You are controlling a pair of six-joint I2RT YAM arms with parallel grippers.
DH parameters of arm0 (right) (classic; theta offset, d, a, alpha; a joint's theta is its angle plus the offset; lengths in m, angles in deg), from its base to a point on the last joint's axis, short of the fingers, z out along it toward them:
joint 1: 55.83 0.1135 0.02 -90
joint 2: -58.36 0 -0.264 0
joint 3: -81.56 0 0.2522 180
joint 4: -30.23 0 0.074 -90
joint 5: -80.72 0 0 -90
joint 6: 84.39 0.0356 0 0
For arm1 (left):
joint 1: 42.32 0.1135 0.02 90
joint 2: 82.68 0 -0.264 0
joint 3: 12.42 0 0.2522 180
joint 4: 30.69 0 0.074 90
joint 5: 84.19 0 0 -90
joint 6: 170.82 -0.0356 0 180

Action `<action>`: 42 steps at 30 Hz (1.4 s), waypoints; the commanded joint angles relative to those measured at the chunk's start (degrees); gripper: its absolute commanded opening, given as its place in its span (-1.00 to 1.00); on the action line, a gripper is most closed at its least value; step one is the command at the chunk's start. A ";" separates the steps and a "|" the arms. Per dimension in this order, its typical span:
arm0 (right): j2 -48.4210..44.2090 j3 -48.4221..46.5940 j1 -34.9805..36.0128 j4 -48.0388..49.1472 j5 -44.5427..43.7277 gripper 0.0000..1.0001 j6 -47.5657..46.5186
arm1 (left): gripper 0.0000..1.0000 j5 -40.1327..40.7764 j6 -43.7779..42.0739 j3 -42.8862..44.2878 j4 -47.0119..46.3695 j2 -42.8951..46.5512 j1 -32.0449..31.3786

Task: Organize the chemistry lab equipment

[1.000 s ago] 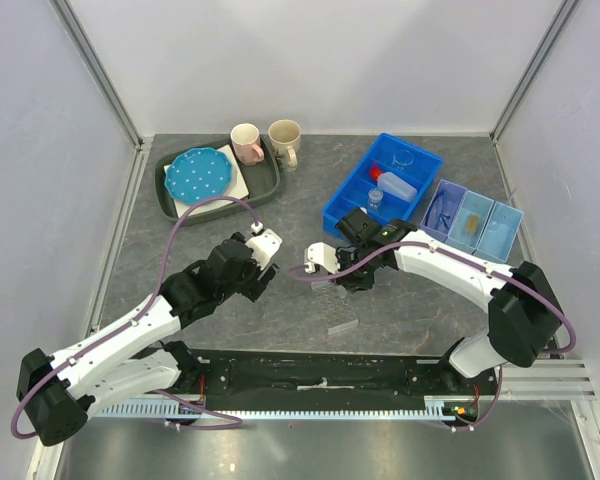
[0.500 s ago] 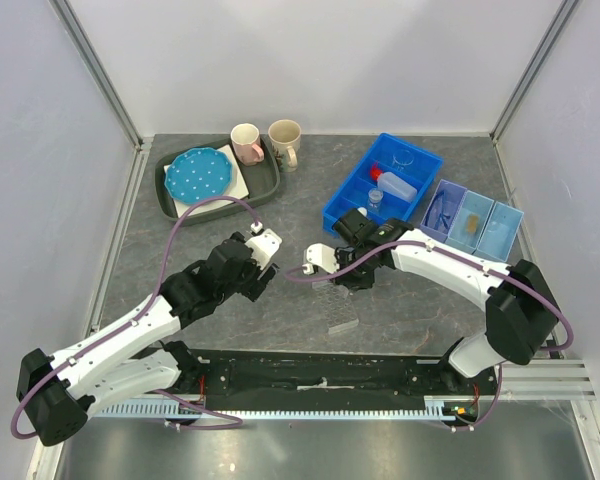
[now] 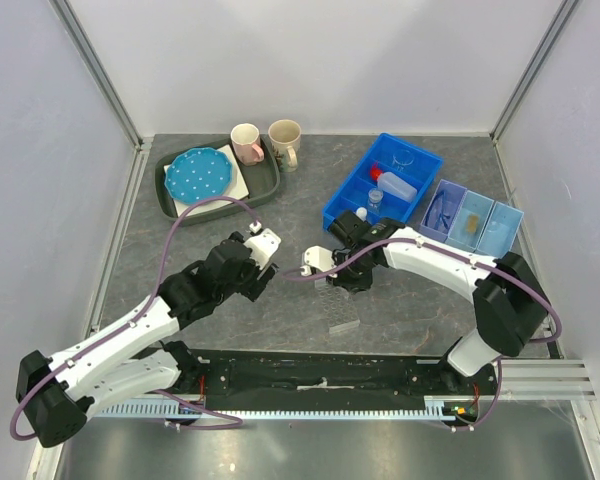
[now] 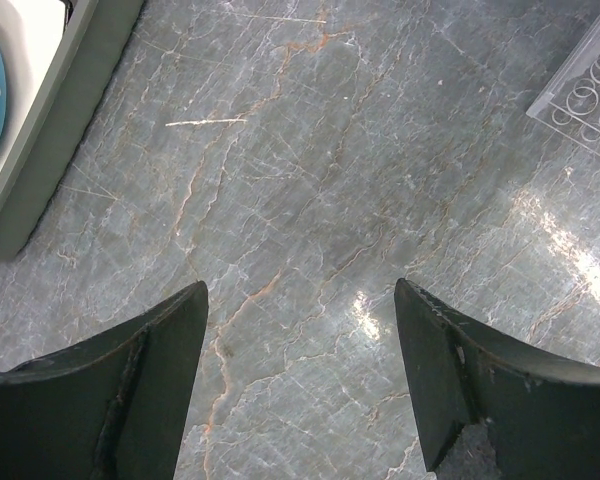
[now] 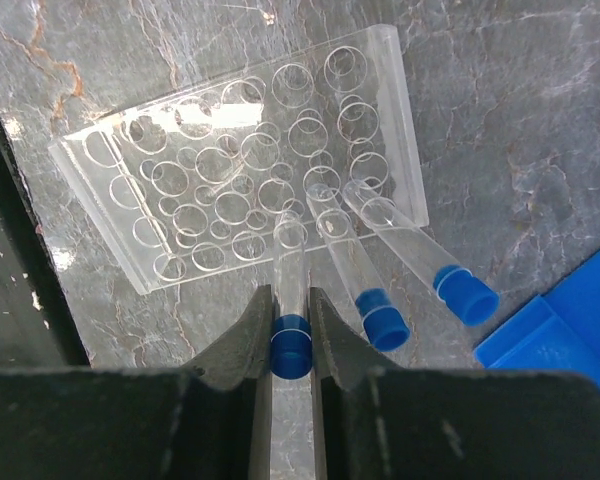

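My right gripper is shut on the blue cap of a clear tube whose lower end rests in a hole of the clear tube rack. Two more blue-capped tubes lean in the rack beside it. In the top view the right gripper is over the rack at table centre. My left gripper is open and empty, over bare table in its wrist view. The red-capped squeeze bottle and small beaker lie in a blue bin. Safety glasses and brush lie in a light-blue tray.
A pink mug and a beige mug stand at the back. A blue dotted plate sits on a grey tray at the back left. The rack's corner shows in the left wrist view.
My right gripper has shifted slightly left with the tube in it. The left arm has hardly moved.
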 commanded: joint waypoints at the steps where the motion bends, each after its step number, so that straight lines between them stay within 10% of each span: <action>1: 1.17 -2.39 0.64 -0.18 -0.38 -0.56 0.43 | 0.64 1.00 -1.94 -0.05 -1.12 1.23 0.08; 22: -3.75 -2.66 0.12 -4.04 1.82 0.17 -1.33 | 0.65 1.26 -1.59 -0.31 -1.74 2.81 0.08; 34: -16.49 -6.43 -18.74 -4.23 8.76 0.31 -0.46 | 0.99 3.01 6.84 0.65 -4.81 12.55 1.74; 37: -19.47 -9.33 -26.92 1.82 10.26 0.89 6.12 | 0.99 -4.77 12.37 5.38 -4.47 15.20 9.96; 42: -26.41 -11.09 -33.11 21.23 -5.71 0.96 26.92 | 0.99 -24.39 21.35 18.91 1.41 10.82 24.76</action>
